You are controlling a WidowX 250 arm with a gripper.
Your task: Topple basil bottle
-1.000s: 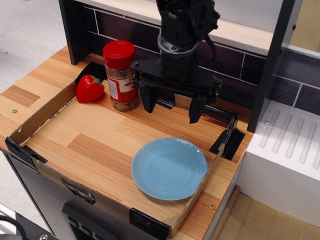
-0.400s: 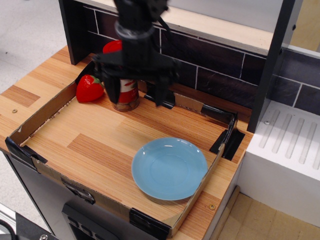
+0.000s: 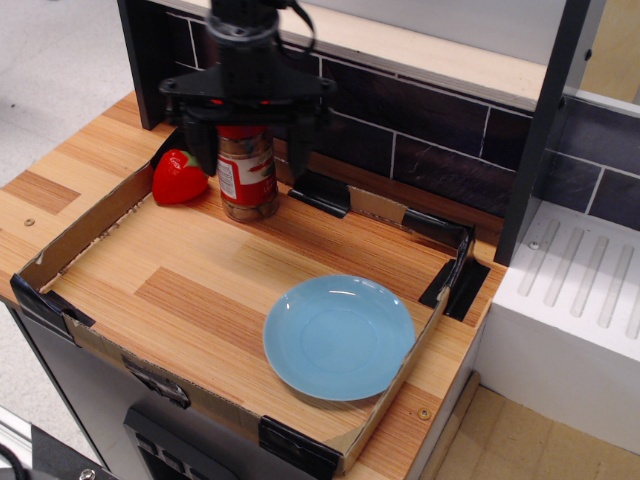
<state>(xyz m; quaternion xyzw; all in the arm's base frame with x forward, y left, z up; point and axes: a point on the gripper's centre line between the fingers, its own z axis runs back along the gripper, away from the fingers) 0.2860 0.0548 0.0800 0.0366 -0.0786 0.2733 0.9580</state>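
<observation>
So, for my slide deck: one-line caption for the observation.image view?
Open claw straddling the upright basil bottle, beside a red toy and blue plate.

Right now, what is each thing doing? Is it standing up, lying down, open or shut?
basil bottle: standing upright, lid hidden behind the gripper
gripper: open, a finger on each side of the bottle
strawberry toy: resting in the tray corner, left of the bottle
blue plate: lying flat, empty
cardboard tray: flat on the table
</observation>
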